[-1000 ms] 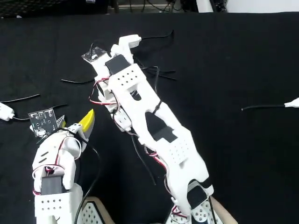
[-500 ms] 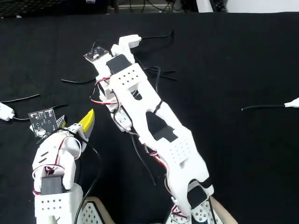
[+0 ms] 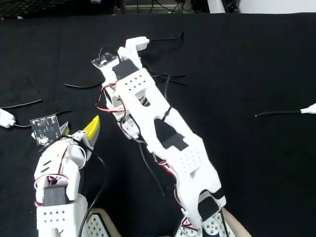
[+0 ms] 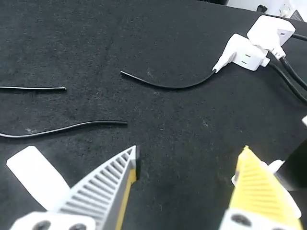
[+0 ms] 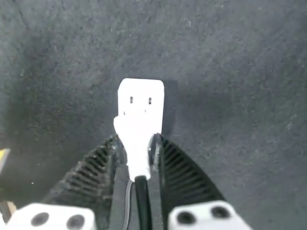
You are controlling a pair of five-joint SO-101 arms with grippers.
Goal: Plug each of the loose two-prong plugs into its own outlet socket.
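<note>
the white moulded plug on a black cord is clamped in the dark ribbed right gripper, its nose pressed against the near end of a white rectangular socket block lying flat on the black cloth tabletop. two short slots show uncovered on the block's upper face, and whether the prongs are in anything cannot be told. seen from above, this meeting point lies about midway between the tabletop's far and near edges, left of the middle, under the tip of the white right arm. over the last second that arm's wrist has crept a little toward the right edge and slightly nearer, while the plug and block at its tip have stayed put; i read this as a fine twist to line the plug up, not a finished insertion. the left gripper, grey and yellow jaws spread wide and empty, sits toward the near left corner and has not moved. another white plug with a black cord lies loose at the right edge, so at least one more plugging remains
</note>
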